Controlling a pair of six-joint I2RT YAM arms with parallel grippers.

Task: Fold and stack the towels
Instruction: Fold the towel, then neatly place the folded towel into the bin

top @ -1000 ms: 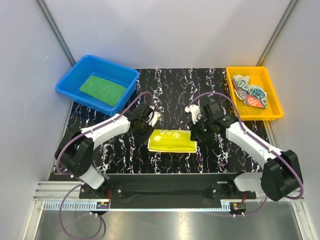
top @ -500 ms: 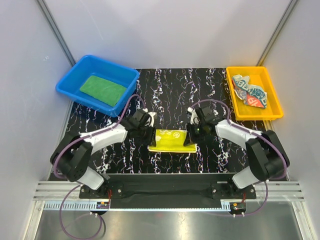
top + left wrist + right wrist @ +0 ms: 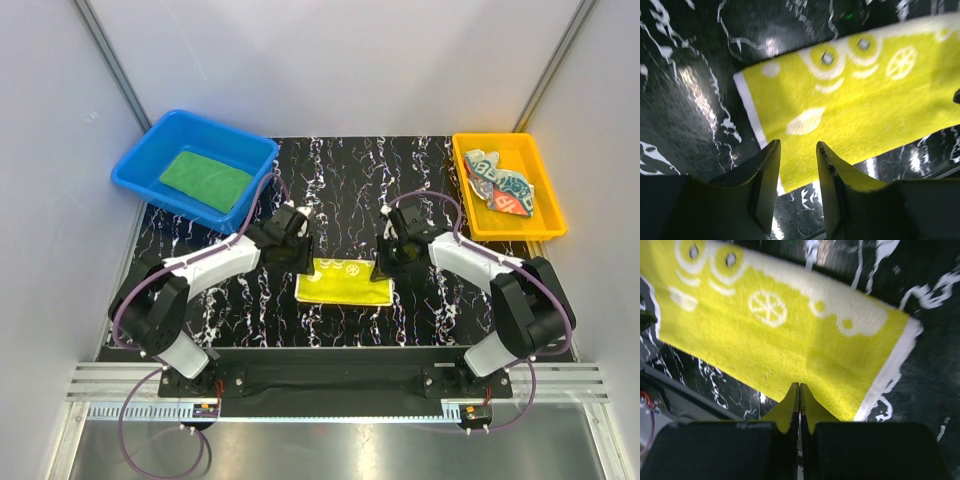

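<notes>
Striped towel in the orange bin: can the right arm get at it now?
Probably yes: the striped towel lies uncovered in the open orange bin on that arm's side; the right gripper, shut, is at the yellow towel.

The left arm [image 3: 205,262] and right arm [image 3: 468,262] angle inward toward each other, 2 wrists tipped down; the left gripper [image 3: 797,147] has fingers parted, the right gripper [image 3: 799,389] fingers pressed together.

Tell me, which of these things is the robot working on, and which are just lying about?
Part of the job: yellow towel.
Just lying about: green towel, striped towel, blue tub, orange tub; the tubs only hold towels.
</notes>
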